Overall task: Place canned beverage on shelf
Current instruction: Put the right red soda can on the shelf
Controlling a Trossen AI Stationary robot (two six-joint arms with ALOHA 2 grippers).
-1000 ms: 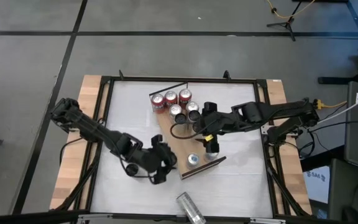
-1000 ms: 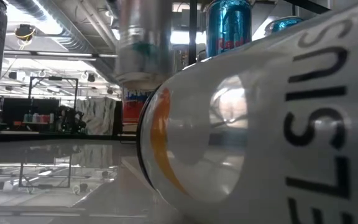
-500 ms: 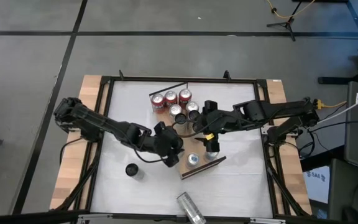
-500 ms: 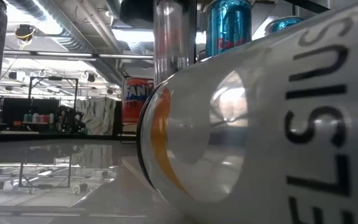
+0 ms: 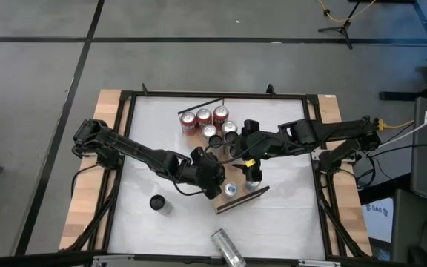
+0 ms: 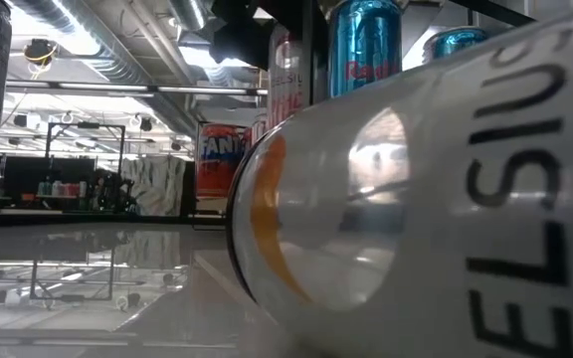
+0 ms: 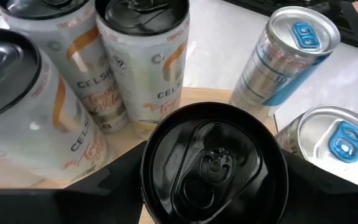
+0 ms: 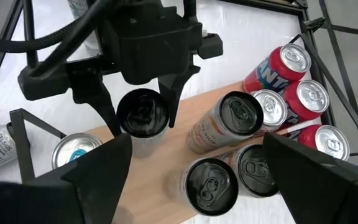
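Observation:
The shelf [image 5: 236, 172] is a light-brown board lying aslant on the white table. Red cans [image 5: 204, 117], silver cans and dark-topped cans [image 8: 207, 183] stand in a cluster at its far end, and two blue-tabbed cans [image 7: 288, 59] stand at its near end. My left gripper [image 5: 215, 182] is at the shelf's left edge, shut on a white can with a black top [image 7: 215, 165]. My right gripper [image 5: 237, 148] hovers open above the cluster and holds nothing. My left gripper pinches the black-topped can between its two fingers [image 8: 107, 112], one on each side of its wall just under the rim [image 7: 149, 180]. The fingers come from the table's left, slanting down. The can is upright over the shelf's edge. I cannot tell whether its bottom touches the board.
One dark-topped can [image 5: 156, 202] stands alone on the table at the near left. A white Celsius can [image 5: 227, 248] lies on its side by the front edge and fills the low view [image 6: 416, 199]. A thin black rail [image 5: 199, 106] ends the shelf at the far side.
My left gripper has carried the black-topped can from the near left of the table toward the far side, and a little lower, to the shelf's left edge. The can has stayed upright. The lone dark-topped can has stayed where it was.

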